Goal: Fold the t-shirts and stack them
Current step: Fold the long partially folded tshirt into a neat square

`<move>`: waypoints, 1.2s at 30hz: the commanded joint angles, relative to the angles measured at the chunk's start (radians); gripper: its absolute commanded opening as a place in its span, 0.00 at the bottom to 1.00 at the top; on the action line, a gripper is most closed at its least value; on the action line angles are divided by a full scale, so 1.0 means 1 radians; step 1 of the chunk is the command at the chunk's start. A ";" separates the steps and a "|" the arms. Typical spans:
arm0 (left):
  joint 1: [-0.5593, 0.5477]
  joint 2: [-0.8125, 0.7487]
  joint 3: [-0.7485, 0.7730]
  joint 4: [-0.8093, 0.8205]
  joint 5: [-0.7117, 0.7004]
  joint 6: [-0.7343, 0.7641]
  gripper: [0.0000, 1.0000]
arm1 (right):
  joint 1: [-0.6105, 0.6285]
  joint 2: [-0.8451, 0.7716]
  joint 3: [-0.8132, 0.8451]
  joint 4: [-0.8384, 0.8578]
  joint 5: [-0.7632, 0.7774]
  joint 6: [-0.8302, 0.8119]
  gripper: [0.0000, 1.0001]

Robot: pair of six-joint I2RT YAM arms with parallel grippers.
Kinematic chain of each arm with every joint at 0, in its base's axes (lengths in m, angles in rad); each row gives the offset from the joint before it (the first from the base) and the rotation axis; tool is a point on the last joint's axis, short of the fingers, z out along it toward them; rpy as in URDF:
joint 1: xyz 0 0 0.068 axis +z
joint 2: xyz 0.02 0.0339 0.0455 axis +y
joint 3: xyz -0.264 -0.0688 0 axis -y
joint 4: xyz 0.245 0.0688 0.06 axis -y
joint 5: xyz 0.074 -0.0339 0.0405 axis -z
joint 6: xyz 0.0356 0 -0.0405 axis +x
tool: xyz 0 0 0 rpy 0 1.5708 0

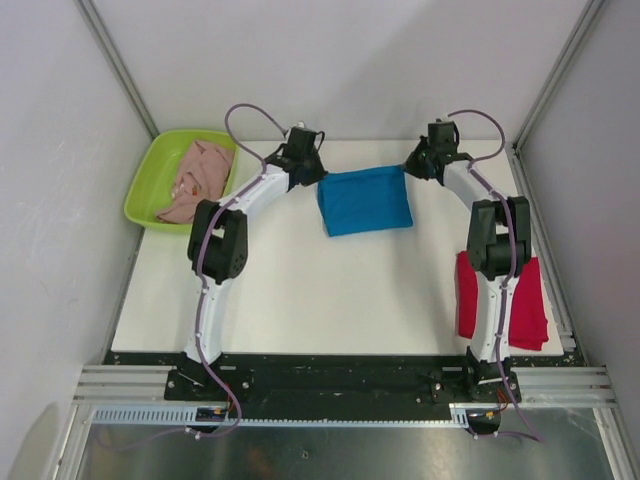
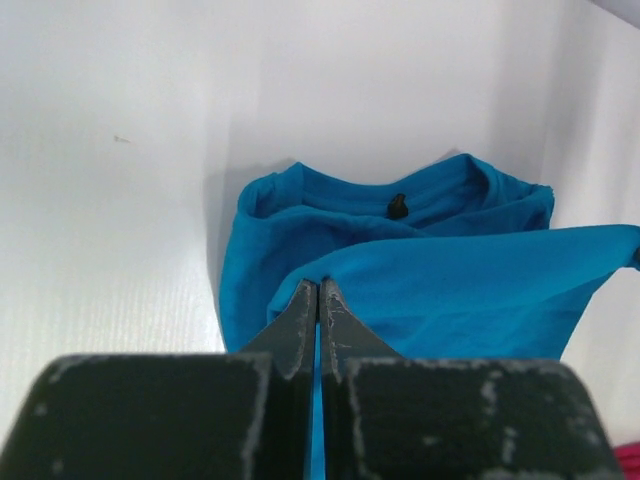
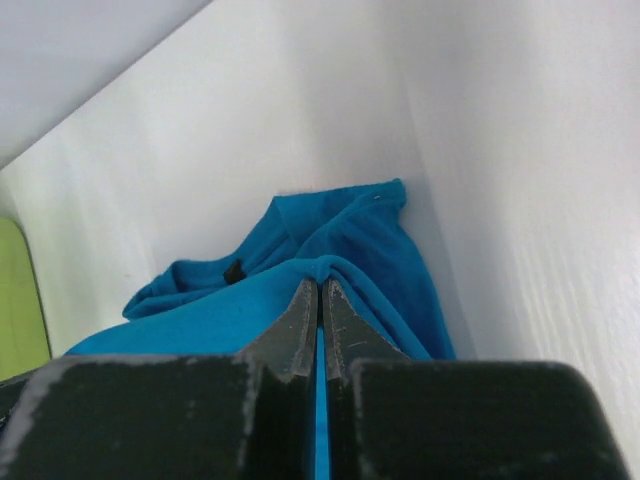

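The white table (image 1: 300,290) carries the blue t-shirt (image 1: 365,200), folded, at far centre. The red t-shirt (image 1: 530,300) lies near right, and the pink t-shirt (image 1: 195,180) lies crumpled in the green tray (image 1: 137,200) far left. The blue shirt's far corners are clamped, one by the left gripper (image 2: 318,285), one by the right gripper (image 3: 320,285).

The blue t-shirt (image 1: 365,200) is soft matt cloth, as are the red t-shirt (image 1: 530,300) and pink t-shirt (image 1: 198,178). The tray (image 1: 143,190) is glossy lime plastic. The counter (image 1: 330,290) looks smooth, matt white. The left pincer (image 2: 319,287) and right pincer (image 3: 320,287) are black, scuffed, possibly hard plastic.
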 commanded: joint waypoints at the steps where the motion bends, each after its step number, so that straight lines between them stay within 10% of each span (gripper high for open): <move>1: 0.040 -0.046 0.008 0.047 -0.071 0.014 0.00 | 0.018 0.078 0.114 0.077 0.007 -0.002 0.01; 10: 0.106 0.062 0.055 0.089 -0.059 -0.014 0.04 | 0.002 0.267 0.466 -0.117 -0.040 -0.075 0.62; 20: 0.152 0.047 0.062 0.091 -0.041 -0.001 0.59 | 0.060 0.087 0.254 -0.128 -0.029 -0.163 0.57; 36: 0.067 -0.168 -0.257 0.131 0.050 -0.007 0.37 | 0.176 0.108 0.142 -0.153 0.036 -0.230 0.47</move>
